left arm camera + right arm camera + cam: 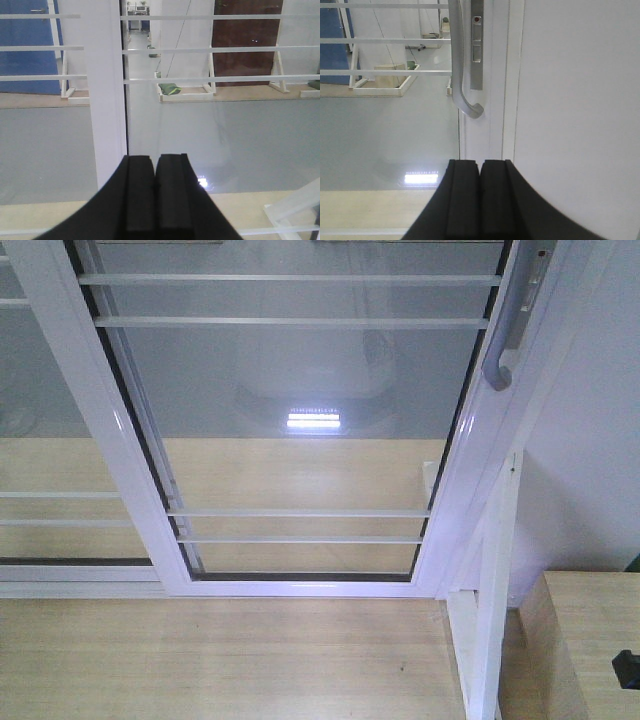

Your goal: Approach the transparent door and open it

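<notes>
At the right edge of the transparent door (300, 420), likely heavy, stiff, breakable glass, the curved handle (457, 65) is the hold; left gripper (155, 200) and right gripper (480, 200) clenched, empty.

Glass panels in front view: two. One transparent door (300, 420), one handle-less panel (40, 380) left of it.
Handles: one curved grey handle (508, 330), on door's right side.
Across door: at least five horizontal white bars (290, 279), three upper and two lower.
One slanted white post (495, 580).
One wooden block (590, 640) at right.
One bright light reflection (313, 420) behind glass.
Grippers: two, left gripper (155, 160) and right gripper (480, 162). Two black fingers (139, 190) on each, pressed together.
</notes>
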